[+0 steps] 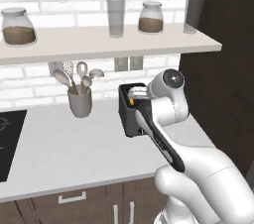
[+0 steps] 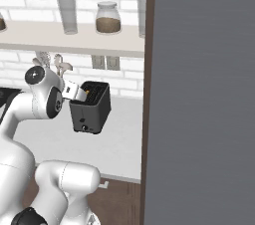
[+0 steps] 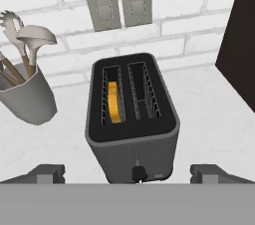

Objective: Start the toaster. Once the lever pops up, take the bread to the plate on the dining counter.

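- Leftmost on the grey counter (image 1: pixel 74 143), the left base view shows a black cooktop (image 1: pixel 10 139) at the frame edge, then a grey utensil crock (image 1: pixel 80 102) holding spoons and a whisk near the brick wall.
- Up on the shelf (image 1: pixel 99 44), that same view shows a jar (image 1: pixel 18 26) of brown grains, a tall glass (image 1: pixel 116 17), a second jar (image 1: pixel 151 18) and another glass (image 1: pixel 193 14); the right base view catches just part of this row.
- Centrally, the toaster (image 3: pixel 132 114) stands on the counter with its slots facing up. The hand view looks down into it: the bread (image 3: pixel 115 102) sits on edge in the left slot, sunk low, with its golden crust showing. The other slot looks bare.
- From the base views, the bread is no more than an orange fleck at the toaster's top, and the arm covers part of the toaster in the left one.
- Low on the toaster's front, the hand view shows a small dark knob (image 3: pixel 138 172).
- The gripper (image 3: pixel 127 175) hangs up at the toaster's top, jaws spread wide with nothing between them.
- Behind the toaster, the hand view shows two wall outlets (image 3: pixel 119 0).
- Rightmost, a tall dark cabinet (image 2: pixel 199 94) fills the right base view's right half.
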Tool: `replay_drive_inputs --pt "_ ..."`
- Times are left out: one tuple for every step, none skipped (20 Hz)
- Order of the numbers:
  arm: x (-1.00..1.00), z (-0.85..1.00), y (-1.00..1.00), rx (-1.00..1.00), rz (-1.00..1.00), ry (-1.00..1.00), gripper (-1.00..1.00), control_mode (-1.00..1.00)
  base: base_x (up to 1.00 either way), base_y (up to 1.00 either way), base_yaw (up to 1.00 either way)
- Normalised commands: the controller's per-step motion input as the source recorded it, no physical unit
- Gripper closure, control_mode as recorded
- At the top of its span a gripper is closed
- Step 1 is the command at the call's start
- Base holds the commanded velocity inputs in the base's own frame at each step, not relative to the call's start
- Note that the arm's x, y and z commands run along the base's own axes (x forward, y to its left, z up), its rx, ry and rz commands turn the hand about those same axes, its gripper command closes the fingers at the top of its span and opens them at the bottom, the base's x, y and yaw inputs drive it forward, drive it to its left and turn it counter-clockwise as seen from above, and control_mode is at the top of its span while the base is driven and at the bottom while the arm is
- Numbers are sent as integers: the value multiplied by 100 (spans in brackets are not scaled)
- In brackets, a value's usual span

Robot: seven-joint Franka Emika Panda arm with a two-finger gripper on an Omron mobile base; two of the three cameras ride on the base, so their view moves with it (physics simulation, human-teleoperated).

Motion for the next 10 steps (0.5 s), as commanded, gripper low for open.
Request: replay_drive_inputs --pt "0 0 0 0 0 0 -100 -100 0 0 0" --pt "0 0 0 0 0 0 -100 -100 0 0 0" --pt "0 0 0 0 0 0 -100 -100 0 0 0" --pt "0 0 0 0 0 0 -100 -100 0 0 0" --pt "0 0 0 0 0 0 -100 -100 0 0 0" --pt "0 0 0 0 0 0 -100 -100 0 0 0" --pt "0 0 0 0 0 0 -100 -100 0 0 0" --pt "0 0 0 0 0 0 -100 -100 0 0 0" --pt "0 0 0 0 0 0 -100 -100 0 0 0" --pt "0 0 0 0 0 0 -100 -100 0 0 0"
